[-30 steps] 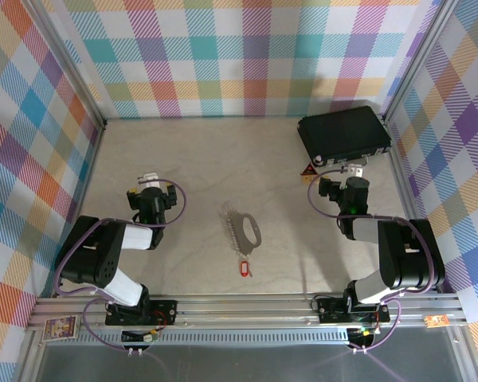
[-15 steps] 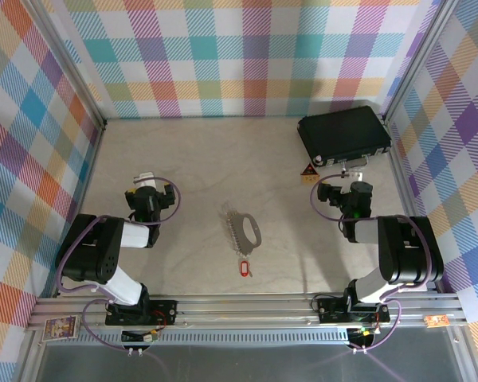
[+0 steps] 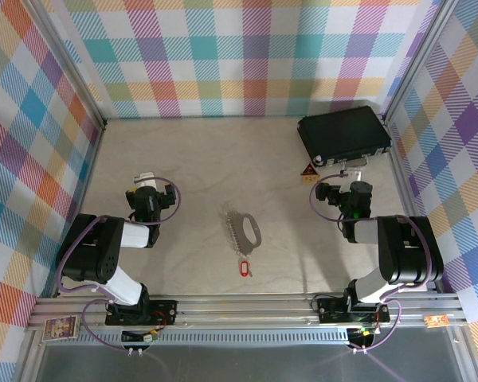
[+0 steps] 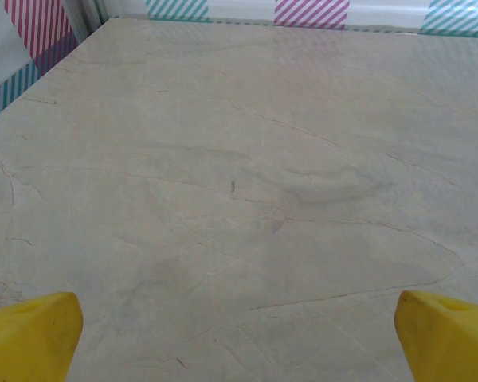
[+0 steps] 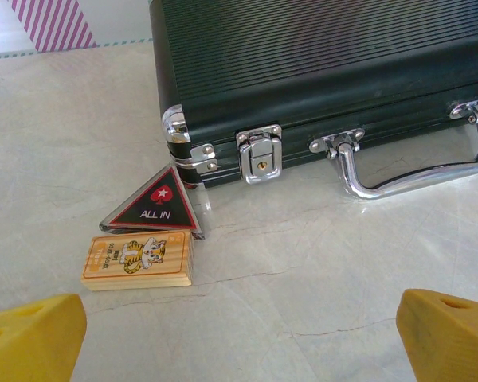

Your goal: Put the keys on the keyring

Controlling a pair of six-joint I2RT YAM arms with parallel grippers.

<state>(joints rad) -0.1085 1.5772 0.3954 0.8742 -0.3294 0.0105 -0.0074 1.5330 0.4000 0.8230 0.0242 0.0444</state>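
Key and keyring lie mid-worktop (image 3: 191,159), between two spread pincers.
The red key (image 3: 241,268) sits just nearer the arm bases than the keyring (image 3: 243,227), not touching it. The left pincer (image 4: 239,342) gapes well to their left, and the right pincer (image 5: 239,334) gapes well to their right, facing the black case (image 5: 319,72).

Both arms moved a little over the last second, nearly all of it in the first half. The left gripper (image 3: 146,185) slid slightly left and pulled in toward its base, and its wrist looks narrower from above. The right gripper (image 3: 346,179) backed a touch away from the black case (image 3: 344,134), uncovering more of the case's handle. Barely any change since.
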